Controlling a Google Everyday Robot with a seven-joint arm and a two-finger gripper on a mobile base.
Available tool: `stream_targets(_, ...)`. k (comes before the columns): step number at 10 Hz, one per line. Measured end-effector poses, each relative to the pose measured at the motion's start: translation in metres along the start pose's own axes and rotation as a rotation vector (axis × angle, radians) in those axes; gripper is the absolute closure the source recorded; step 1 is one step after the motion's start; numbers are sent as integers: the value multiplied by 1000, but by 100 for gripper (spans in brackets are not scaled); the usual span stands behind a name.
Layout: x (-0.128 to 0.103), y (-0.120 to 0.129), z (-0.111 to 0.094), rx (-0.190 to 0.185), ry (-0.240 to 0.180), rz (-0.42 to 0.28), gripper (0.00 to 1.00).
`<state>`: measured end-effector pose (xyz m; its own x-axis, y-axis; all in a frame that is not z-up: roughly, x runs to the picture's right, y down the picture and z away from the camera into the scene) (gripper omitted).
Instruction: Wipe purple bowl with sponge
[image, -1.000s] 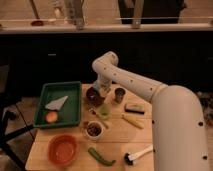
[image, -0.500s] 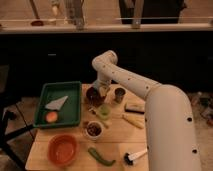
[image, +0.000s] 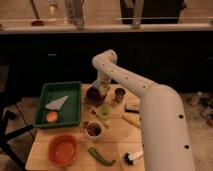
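Observation:
The purple bowl (image: 93, 95) stands at the back middle of the wooden table, just right of the green tray. My gripper (image: 101, 89) hangs down from the white arm and sits over the bowl's right rim, at or inside the bowl. The sponge does not show apart from the gripper. The gripper's tip hides whatever is under it.
A green tray (image: 75, 107) holds a pale grey cloth (image: 56, 103) and an orange fruit (image: 51, 116). Also on the table are an orange bowl (image: 63, 149), a small white bowl (image: 93, 129), a metal cup (image: 119, 94), a green cup (image: 104, 110), a dark block (image: 132, 106), a green pepper (image: 101, 157) and a white-handled brush (image: 133, 157).
The gripper stays at the purple bowl with only a slight shift. The arm's lower part at the right has moved a little. The objects on the table have not moved.

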<state>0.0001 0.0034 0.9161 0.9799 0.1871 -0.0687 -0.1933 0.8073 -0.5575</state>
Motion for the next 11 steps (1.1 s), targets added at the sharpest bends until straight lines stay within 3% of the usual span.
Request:
stream_targets(2, -1, 0, 0, -1, -3, -7, 100)
stream_targets(5, -8, 1, 4, -7, 5, -77, 100)
stream_targets(8, -3, 2, 7, 5, 70, -130, 100)
stream_targets(9, -1, 1, 7, 24, 120, -145, 100)
stream_targets(11, 2, 2, 7, 48, 179, -161, 100)
